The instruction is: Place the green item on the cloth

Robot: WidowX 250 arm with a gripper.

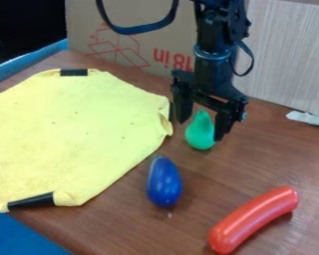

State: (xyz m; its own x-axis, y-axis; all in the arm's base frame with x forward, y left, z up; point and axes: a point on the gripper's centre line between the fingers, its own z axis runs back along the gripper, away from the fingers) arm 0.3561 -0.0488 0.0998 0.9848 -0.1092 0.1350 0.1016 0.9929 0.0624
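In the camera view, coming down from the top edge with the arm (219,30), and ending in the gripper (200,131) over the table (122,229). Hanging open there, with one finger (182,107) on each side of the green pear (201,137). Leaving a gap between the left-hand finger and the pear; overlapping the pear's edge with the right-hand one, too close for telling whether touching.

Finding the pear upright on the bare wood, wide end down, just beside the right corner of the yellow cloth (76,134). Spreading the cloth over the table's left part, running out of view at the left edge, and marking its border with black strips (31,201).

Seeing a blue eggplant (164,182) lying nearer the camera than the pear, close to the cloth. Lying farther right and nearer still, with a slight bend: a red sausage (254,219). Standing behind the table: a cardboard box (142,35) with red print, and to its right, a pale panel (288,55). Lying near the panel's foot: a white scrap (308,118).
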